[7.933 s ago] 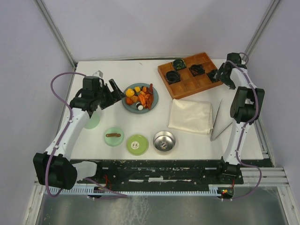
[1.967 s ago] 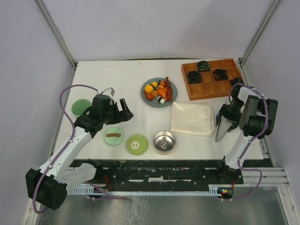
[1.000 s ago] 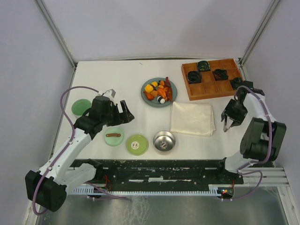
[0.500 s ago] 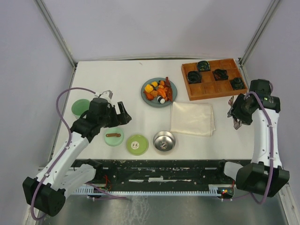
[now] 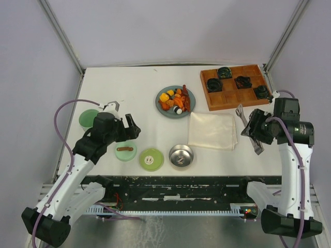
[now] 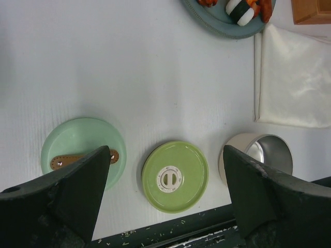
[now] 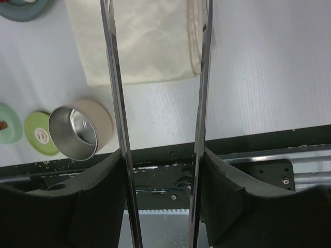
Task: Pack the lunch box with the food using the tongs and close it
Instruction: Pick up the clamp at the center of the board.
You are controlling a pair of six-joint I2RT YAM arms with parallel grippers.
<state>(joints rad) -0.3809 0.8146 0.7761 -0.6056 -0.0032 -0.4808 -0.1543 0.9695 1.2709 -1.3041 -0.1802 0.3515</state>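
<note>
- Since two seconds earlier, the tongs [image 5: 241, 111] had come up off the table: they had lain beside the right edge of the cream cloth [image 5: 212, 130], and now they hung above that spot in the right gripper [image 5: 254, 130].
- In the right wrist view the right gripper [image 7: 160, 155] was closed partway, one finger against the outside of each thin steel arm of the tongs [image 7: 115, 77]; the arms ran forward, still spread.
- The tongs looked light, springy and slick. Bare metal on the pads could twist or slide, so a hold across both arms, well back from the tips, seemed best: squeezing would then shut the tips.
- The food [image 5: 175, 99] sat on the grey-blue plate [image 5: 159, 103], well apart from the tongs. The pieces looked small and soft, and the black-and-white roll likely to crush or roll, so a gentle pinch seemed wise.
- The left gripper [image 5: 129, 129] hung wide open and empty over the flat lid [image 5: 125, 150].
- The steel bowl [image 5: 181, 155], the lime-green lid [image 5: 151, 159] and the mint-green canister [image 5: 89, 119] stood uncovered, nothing packed yet.
</note>
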